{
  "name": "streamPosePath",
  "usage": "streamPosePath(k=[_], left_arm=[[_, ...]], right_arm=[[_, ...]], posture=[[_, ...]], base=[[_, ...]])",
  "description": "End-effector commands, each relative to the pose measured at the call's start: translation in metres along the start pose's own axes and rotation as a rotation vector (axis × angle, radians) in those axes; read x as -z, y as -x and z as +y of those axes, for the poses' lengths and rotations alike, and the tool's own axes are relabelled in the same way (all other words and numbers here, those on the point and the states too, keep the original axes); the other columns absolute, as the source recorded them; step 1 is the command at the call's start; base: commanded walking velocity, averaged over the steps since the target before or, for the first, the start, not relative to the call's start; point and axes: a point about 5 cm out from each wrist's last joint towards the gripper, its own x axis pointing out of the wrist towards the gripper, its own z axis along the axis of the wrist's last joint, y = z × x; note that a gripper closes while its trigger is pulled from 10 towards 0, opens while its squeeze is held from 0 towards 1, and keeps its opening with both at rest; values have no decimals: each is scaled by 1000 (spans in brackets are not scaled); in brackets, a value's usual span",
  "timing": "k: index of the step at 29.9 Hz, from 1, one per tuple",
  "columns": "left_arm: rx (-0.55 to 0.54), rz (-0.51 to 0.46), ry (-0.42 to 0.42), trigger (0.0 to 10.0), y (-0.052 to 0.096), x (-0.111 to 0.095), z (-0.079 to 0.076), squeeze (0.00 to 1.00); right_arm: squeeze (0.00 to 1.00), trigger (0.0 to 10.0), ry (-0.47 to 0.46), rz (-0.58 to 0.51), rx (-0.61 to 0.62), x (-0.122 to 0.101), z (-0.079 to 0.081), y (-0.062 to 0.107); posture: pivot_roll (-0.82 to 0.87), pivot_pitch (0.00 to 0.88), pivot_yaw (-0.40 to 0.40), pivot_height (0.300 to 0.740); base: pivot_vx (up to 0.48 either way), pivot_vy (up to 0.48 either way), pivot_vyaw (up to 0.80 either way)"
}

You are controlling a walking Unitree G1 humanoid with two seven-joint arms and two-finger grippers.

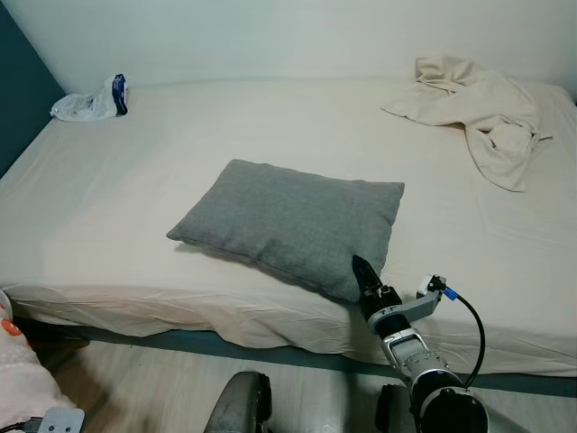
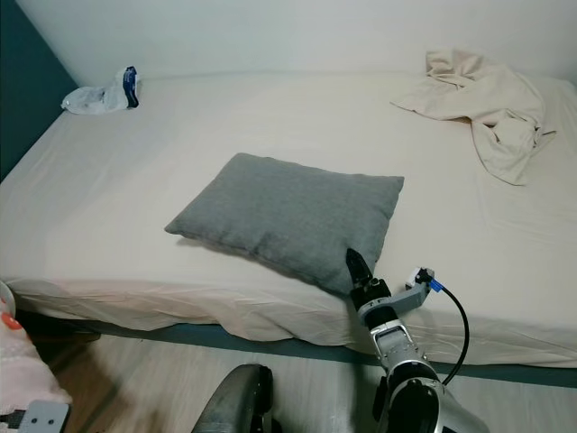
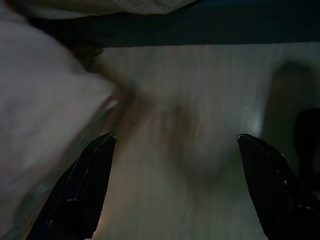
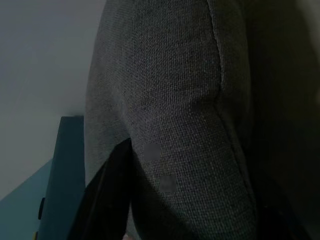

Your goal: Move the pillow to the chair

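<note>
Right pincer (image 1: 364, 275) at grey pillow (image 1: 293, 221) near corner, grip unclear; cream bed (image 1: 135, 198), white wall (image 1: 270, 36).

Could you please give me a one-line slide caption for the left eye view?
Right gripper reaching the near corner of a grey pillow on a bed.

The pillow (image 1: 293, 221) was a grey, rectangular cushion of plain woven fabric (a seam ran along its edge in the right wrist view). It lay flat on the cream bed sheet (image 1: 135, 198), turned at an angle, its near corner close to the mattress's front edge. It looked plump, smooth and unfolded.
</note>
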Motion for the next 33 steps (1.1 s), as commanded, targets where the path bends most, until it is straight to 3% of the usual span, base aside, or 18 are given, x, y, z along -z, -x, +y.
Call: streamPosePath(k=[1, 7, 22, 26, 27, 29, 31, 32, 33], left_arm=[[5, 39, -8, 10000, 2, 6, -2, 0], [-2, 23, 13, 10000, -11, -4, -8, 0], [-5, -5, 79, 10000, -38, -27, -33, 0], [-10, -5, 100, 10000, -46, -34, -39, 0], [-9, -5, 106, 10000, -49, -37, -42, 0], [-8, -5, 109, 10000, -51, -39, -43, 0], [-1, -20, 128, 10000, -57, -48, -51, 0], [-1, -20, 128, 10000, -57, -48, -51, 0], [0, -34, 151, 10000, -61, -55, -55, 0]], right_arm=[[0, 0, -15, 24, -3, 8, -2, 3], [0, 0, 17, 5, -19, -1, 0, 1], [0, 0, 235, 120, -199, -1, 38, -27], [0, 0, 445, 110, -287, -13, 77, -54], [0, 10000, 493, 114, -308, -15, 89, -60], [0, 10000, 525, 119, -323, -17, 96, -64], [0, 10000, 554, 114, -456, -21, 123, -70], [0, 10000, 554, 114, -456, -21, 123, -70], [0, 10000, 538, 103, -535, -24, 137, -72]], posture=[[288, 248, 94, 610], [260, 199, 65, 610], [215, 94, 8, 610], [191, 45, -10, 610], [184, 30, -15, 610], [184, 30, -15, 610], [169, 0, -31, 610], [169, 0, -31, 610], [165, 0, -38, 615]], base=[[0, 0, 0], [0, 0, 0], [0, 0, 0], [0, 0, 0], [0, 0, 0], [0, 0, 0], [0, 0, 0], [0, 0, 0], [0, 0, 0]])
